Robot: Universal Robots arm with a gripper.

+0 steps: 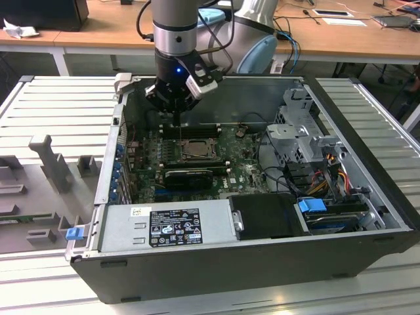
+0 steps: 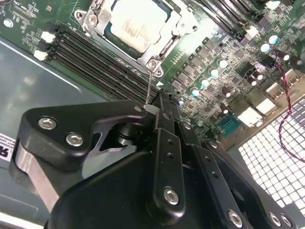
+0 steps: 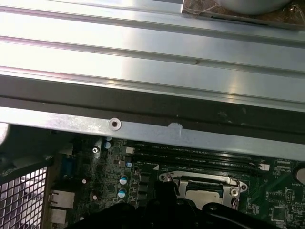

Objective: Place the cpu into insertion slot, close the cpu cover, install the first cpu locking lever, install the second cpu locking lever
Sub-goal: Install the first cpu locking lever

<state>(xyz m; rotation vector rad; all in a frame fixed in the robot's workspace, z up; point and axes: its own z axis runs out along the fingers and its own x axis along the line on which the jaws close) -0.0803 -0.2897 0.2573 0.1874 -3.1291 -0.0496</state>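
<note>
The cpu [image 2: 138,21] lies silver side up in its socket on the green motherboard; it is also seen in the first wrist view [image 3: 202,193] and the exterior view [image 1: 195,149]. The cpu cover [image 2: 175,33] lies flat around it as a metal frame. A thin wire locking lever [image 2: 150,88] rises from the socket's corner to my gripper [image 2: 161,102], whose black fingers are shut, the lever's end lying against their tips. In the exterior view the gripper [image 1: 178,113] hangs just above the socket's far edge.
Black memory slots [image 2: 95,57] run beside the socket. A black card [image 1: 188,176] lies nearer the camera than the socket, then the power supply [image 1: 164,226]. A drive cage [image 1: 302,131] stands at the exterior view's right. The case wall [image 3: 143,129] is close behind the gripper.
</note>
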